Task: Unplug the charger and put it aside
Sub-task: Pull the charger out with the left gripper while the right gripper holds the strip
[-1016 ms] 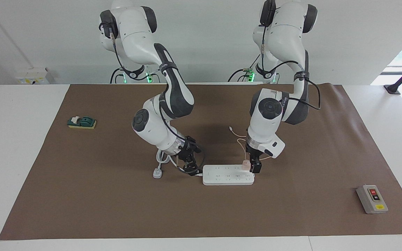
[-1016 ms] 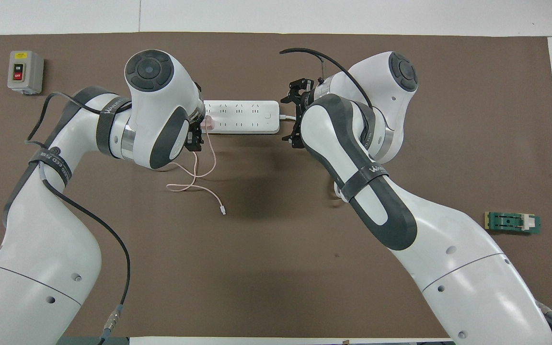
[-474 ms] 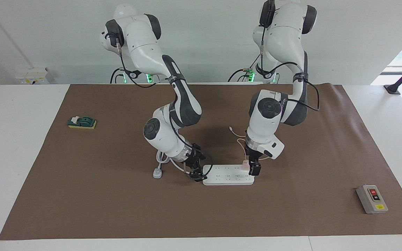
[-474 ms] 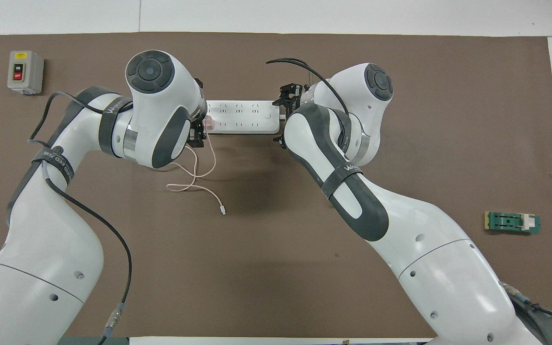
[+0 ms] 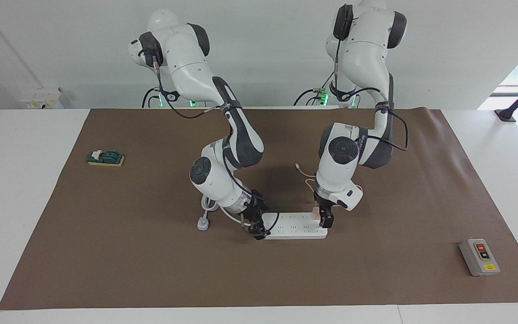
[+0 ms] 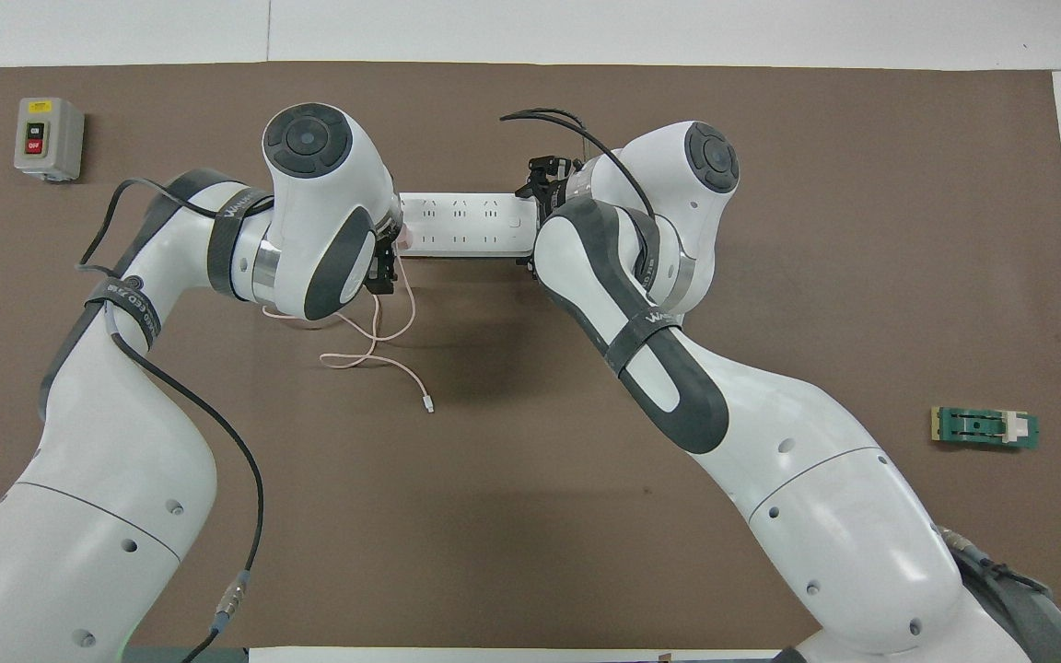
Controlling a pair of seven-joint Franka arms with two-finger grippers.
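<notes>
Facing view, power strip: a white multi-socket power strip [image 5: 296, 226] lies flat on the brown surface [image 5: 376, 279], about the middle; its thick white cord [image 5: 208, 211] coils off at 9 o'clock.
Facing view, charger: the small pink charger [image 5: 316, 213] stands plugged into the strip's end toward the left arm's end of the surface; its thin pink cable [image 5: 306, 177] trails toward 12 o'clock, nearer the robots.
Facing view, left gripper: the left gripper [image 5: 325, 218] is down at the charger, its dark fingers just beside the pink cube at 3 o'clock; I cannot tell whether they are apart or closed on it.
Facing view, right gripper: the right gripper [image 5: 255, 227] is at the strip's cord end, touching or nearly touching it; finger state cannot be told.
Facing view, bystanders: a grey button box [image 5: 479, 257] at 4 o'clock; a green block [image 5: 105, 157] at 10 o'clock; both well apart.
Overhead view, strip and charger: the left arm's wrist covers the charger's end; only a pink sliver [image 6: 404, 241] and the looping cable [image 6: 374, 345] show.
Overhead view, right gripper: it [image 6: 540, 198] sits at the cord end; most is hidden by its own arm.
Doing it well: likely the right gripper should pin the strip flat while the left squeezes the cube squarely and pulls straight up; a tilted pull may drag the strip or snag the cable.
</notes>
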